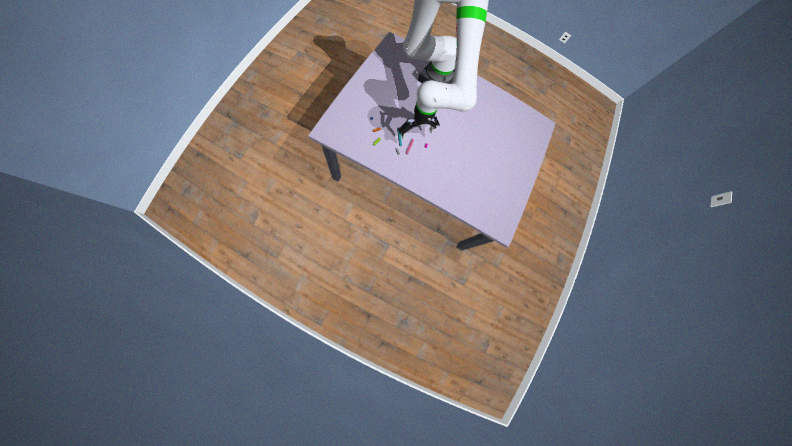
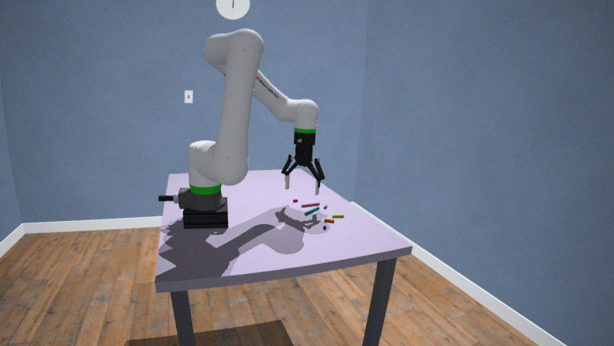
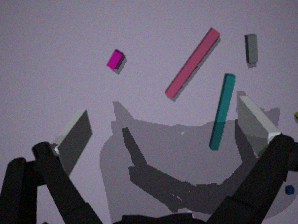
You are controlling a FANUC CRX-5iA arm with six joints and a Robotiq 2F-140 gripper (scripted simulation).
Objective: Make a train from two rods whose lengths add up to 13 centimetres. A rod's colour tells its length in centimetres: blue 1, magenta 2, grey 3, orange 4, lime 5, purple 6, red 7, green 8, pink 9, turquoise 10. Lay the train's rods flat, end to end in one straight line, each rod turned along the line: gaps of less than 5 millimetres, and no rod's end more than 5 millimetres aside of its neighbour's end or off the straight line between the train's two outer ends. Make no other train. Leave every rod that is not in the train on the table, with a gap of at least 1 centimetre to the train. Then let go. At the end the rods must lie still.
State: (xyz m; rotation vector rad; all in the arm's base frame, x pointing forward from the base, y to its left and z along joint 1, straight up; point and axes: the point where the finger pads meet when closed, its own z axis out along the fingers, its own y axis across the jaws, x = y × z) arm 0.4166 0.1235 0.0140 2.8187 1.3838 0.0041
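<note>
My gripper (image 2: 301, 191) (image 3: 161, 116) is open and empty, above the table. A turquoise rod (image 1: 400, 139) (image 2: 312, 211) (image 3: 222, 111) lies below, near the right finger in the wrist view. A pink rod (image 1: 409, 146) (image 2: 310, 205) (image 3: 192, 63) lies slanted beside it, apart from it. A grey rod (image 1: 397, 150) (image 2: 325, 207) (image 3: 252, 48) and a magenta rod (image 1: 425, 145) (image 2: 294, 200) (image 3: 115, 59) lie on either side of the pink one. An orange rod (image 1: 376, 129) (image 2: 329, 220), a lime rod (image 1: 376, 141) (image 2: 338, 216) and a blue rod (image 1: 371, 118) (image 2: 325, 227) (image 3: 289, 190) lie apart. No rods are joined.
The lilac table (image 1: 476, 166) (image 2: 357, 240) carries all the rods. The arm's base stands at the table's back edge in the top view. The arm's shadow falls over part of the turquoise rod and around the blue rod.
</note>
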